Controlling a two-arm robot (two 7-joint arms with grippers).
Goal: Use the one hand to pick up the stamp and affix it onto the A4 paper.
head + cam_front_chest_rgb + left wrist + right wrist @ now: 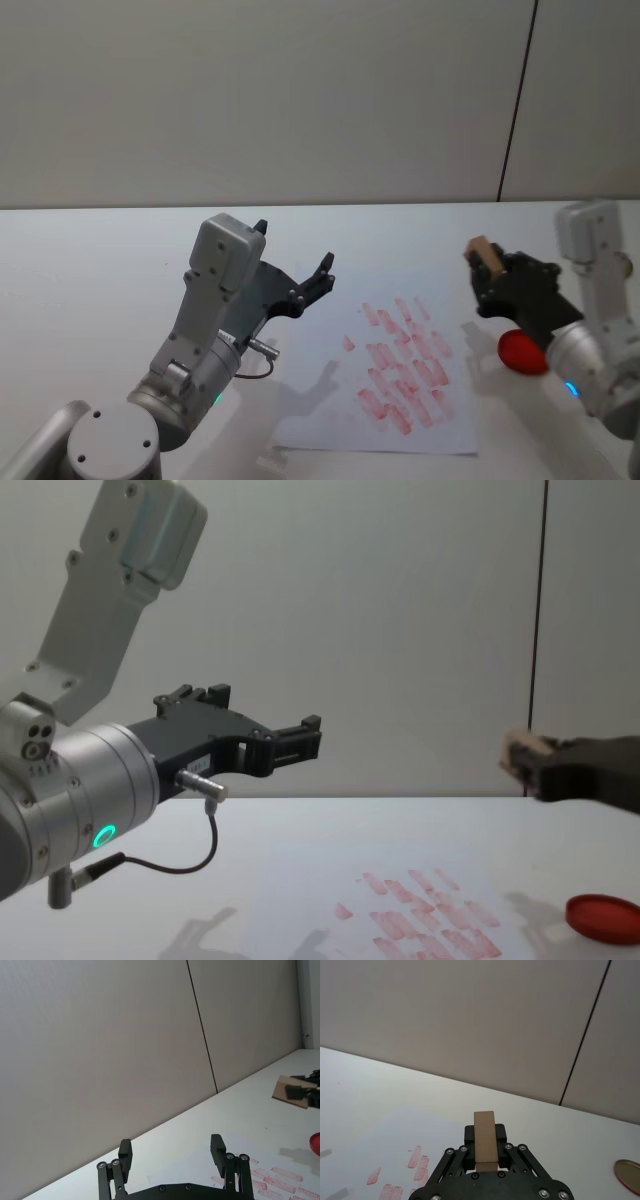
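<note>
The stamp [485, 1140] is pale, matt bare wood. Both the right end effector [492, 270] and the left end effector [171, 1151] look matt black, with small shiny screws [162, 1188]. The A4 paper [330, 410] is matt white; at its 3 o'clock, the ink pad [522, 352] is glossy red. The counter [100, 260] is smooth white.

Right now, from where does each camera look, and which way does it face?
Head: high, looking down at the table; both arms show, left end effector open, right end effector shut on the stamp.
Chest: low, looking across the table; left arm large at left.
Left wrist: behind its own open fingers, facing the wall.
Right wrist: behind the held stamp, facing the wall.
Shared: the A4 paper shows in all four.
</note>
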